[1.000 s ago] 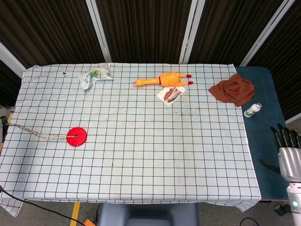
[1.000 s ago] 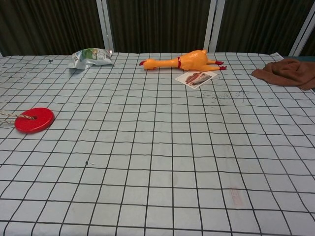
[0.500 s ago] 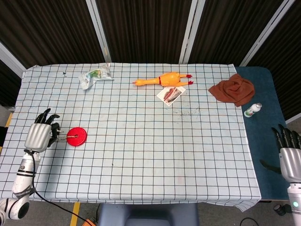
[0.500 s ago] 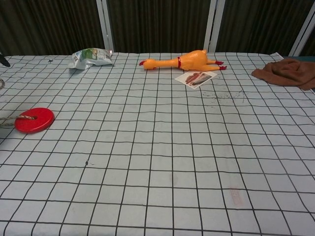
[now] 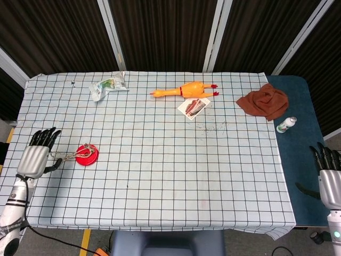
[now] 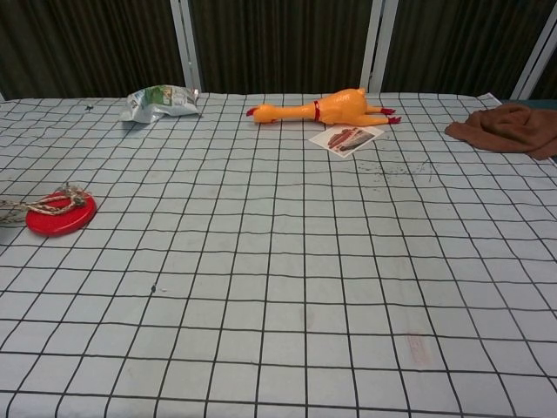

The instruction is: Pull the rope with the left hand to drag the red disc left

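Near table's left edge, red disc (image 5: 86, 154) lies just right of left hand (image 5: 34, 160); rope (image 5: 65, 155) runs left-right between them. Fingers extended; grip on rope cannot tell. Right hand (image 5: 329, 178) spread, far off, empty.

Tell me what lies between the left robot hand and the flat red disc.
Only the braided rope spans from left robot hand to flat red disc, seen in the head view.
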